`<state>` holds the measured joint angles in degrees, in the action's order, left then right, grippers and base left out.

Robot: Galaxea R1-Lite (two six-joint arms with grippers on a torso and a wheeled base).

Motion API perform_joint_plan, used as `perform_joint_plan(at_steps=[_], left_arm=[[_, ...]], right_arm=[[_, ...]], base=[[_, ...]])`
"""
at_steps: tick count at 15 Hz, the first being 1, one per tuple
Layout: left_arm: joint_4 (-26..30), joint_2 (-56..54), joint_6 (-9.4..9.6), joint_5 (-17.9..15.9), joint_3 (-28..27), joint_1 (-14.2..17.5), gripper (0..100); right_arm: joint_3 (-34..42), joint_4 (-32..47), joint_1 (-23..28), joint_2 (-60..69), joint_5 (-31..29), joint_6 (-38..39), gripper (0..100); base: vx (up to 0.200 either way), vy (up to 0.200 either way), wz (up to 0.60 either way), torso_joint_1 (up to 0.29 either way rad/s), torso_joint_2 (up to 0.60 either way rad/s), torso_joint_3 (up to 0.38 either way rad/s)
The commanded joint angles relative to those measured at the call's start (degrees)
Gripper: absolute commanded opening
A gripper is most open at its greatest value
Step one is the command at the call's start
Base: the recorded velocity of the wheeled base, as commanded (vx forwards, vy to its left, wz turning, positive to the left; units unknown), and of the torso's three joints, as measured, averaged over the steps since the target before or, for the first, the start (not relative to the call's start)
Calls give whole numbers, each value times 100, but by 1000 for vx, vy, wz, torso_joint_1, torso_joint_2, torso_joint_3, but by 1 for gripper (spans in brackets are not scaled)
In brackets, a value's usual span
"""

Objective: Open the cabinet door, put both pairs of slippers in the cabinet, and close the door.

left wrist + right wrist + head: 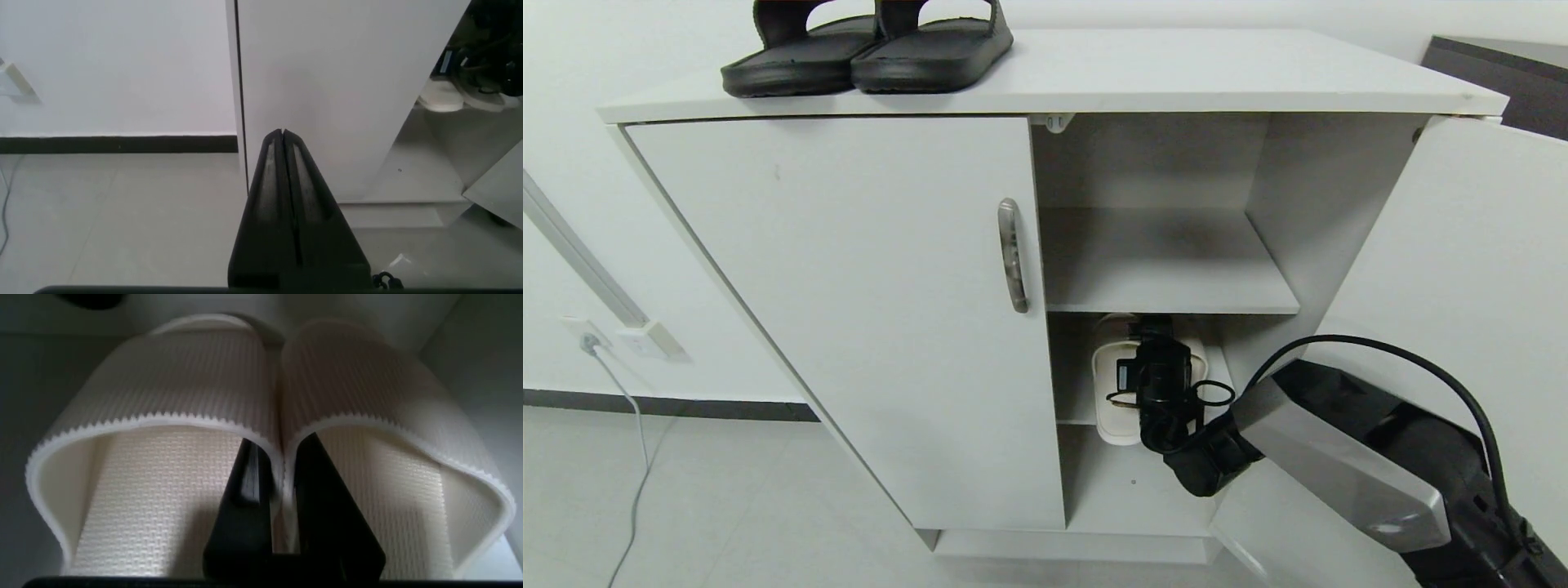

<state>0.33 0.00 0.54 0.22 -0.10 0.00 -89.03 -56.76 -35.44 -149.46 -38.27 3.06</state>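
Cabinet (1176,73): white, smooth flat panels with square edges. The left door (849,310) is shut. The right door (1462,269) is swung wide open.
Handle (1011,255): a slim metal bar, dull grey and slightly bowed, set upright at the shut door's inner edge.
Upper shelf (1160,261): a plain white board in the open right half.
Black slippers (866,53): a matte, rubbery pair with thick soles and broad straps. They sit side by side, touching, on the cabinet top at its left end. Their far ends are cut off by the frame.
White slippers (163,457): a cream pair in waffle-weave cloth, the strap edges finely scalloped and the straps arching like two tunnels. They sit in the compartment under the upper shelf (1109,420), toes pointing inward.
Right gripper (280,482): black fingers (245,490), with the jaws drawn narrow. One finger sits inside each slipper's opening, and the two adjoining strap walls are pinched between them.
Left gripper (282,143): black, tapering fingers pressed flat together with nothing between them. It is held low, in front of the shut door's lower part and apart from it.
Hard to make out: from the head view the right arm covers most of the white pair. I cannot tell whether their soles rest on the board below.
Surroundings: a wall socket (584,335) with a grey cable (637,441) trailing down to pale floor tiles.
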Motion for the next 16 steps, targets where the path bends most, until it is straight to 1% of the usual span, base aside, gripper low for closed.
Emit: perform_joint_plan(at_steps=[1, 3, 5, 14, 15, 16], left_arm=[[2, 9, -1, 4, 1, 0, 0], [2, 9, -1, 4, 1, 0, 0], [2, 9, -1, 4, 1, -9, 0], [2, 9, -1, 4, 1, 0, 0], [2, 9, -1, 4, 1, 0, 0], [2, 9, -1, 4, 1, 0, 0]], right_arm=[[-625, 262, 63, -312, -5, 2, 0], [-1046, 534, 90, -444, 3, 2, 0], [-1257, 693, 116, -514, 12, -7, 0], [-1266, 701, 186, -541, 56, -25, 0], [-1266, 701, 186, -532, 56, -42, 100], [-1249, 701, 186, -523, 56, -42, 100]], base=[[0, 0, 0, 0, 0, 0], [0, 0, 0, 0, 0, 0], [0, 0, 0, 0, 0, 0], [0, 0, 0, 0, 0, 0], [0, 0, 0, 0, 0, 0], [0, 0, 0, 0, 0, 0]])
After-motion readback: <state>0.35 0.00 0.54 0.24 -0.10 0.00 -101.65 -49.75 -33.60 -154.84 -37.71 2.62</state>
